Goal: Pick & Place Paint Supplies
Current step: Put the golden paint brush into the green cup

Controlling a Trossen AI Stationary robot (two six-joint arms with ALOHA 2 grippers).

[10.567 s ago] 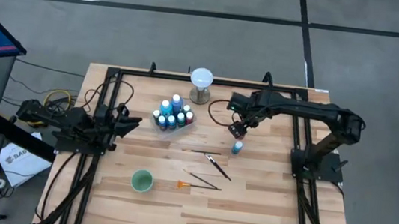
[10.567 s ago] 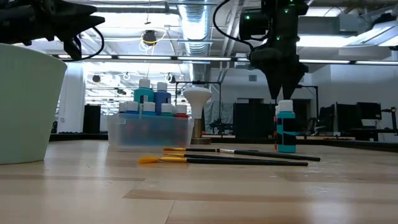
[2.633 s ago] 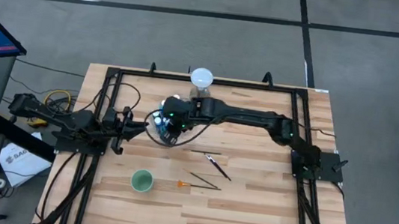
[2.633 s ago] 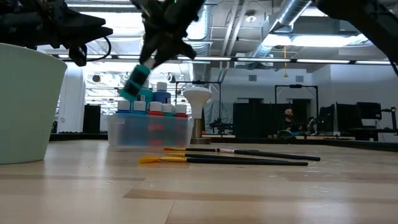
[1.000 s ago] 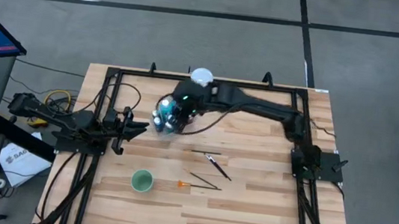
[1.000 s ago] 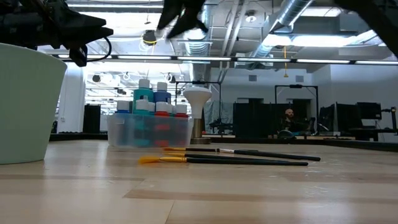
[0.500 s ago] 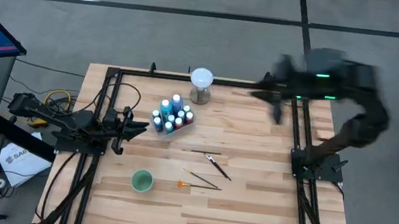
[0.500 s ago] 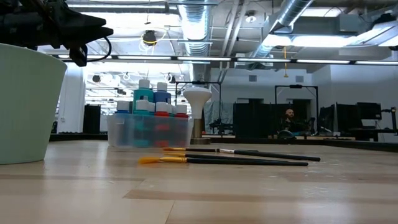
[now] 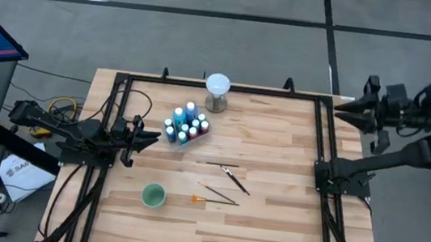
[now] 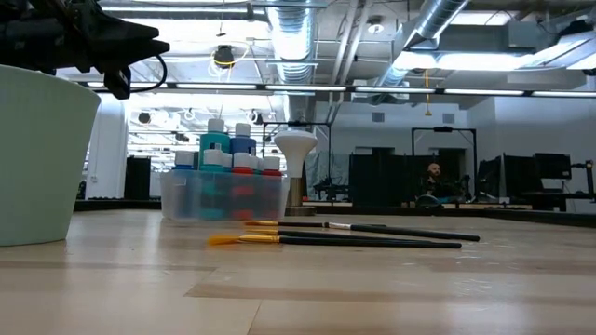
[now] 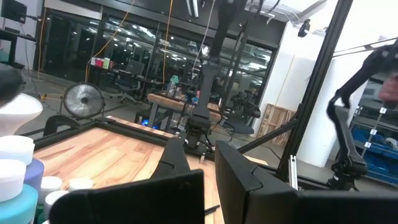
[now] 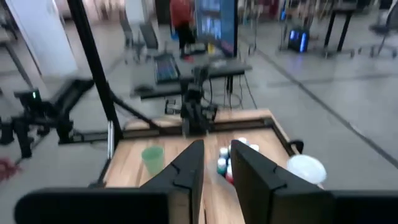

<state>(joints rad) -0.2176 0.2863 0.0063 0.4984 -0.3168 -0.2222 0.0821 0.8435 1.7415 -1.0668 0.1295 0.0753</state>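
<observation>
Swung off past the desk's (image 9: 278,144) far corner, the right gripper (image 9: 339,111) is empty, narrowly parted; bottles (image 9: 186,124) binned, brushes (image 9: 225,183) next. Left gripper (image 9: 151,135) waits, shut.

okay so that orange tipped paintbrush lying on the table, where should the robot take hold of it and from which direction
Probably on the thin dark handle of the orange-tipped paintbrush, around its middle, away from the orange end. It lies flat on the wooden table, so coming straight down from above fits best, fingers closing across the handle. A second dark brush lies close beside it, leaving little room.
</observation>
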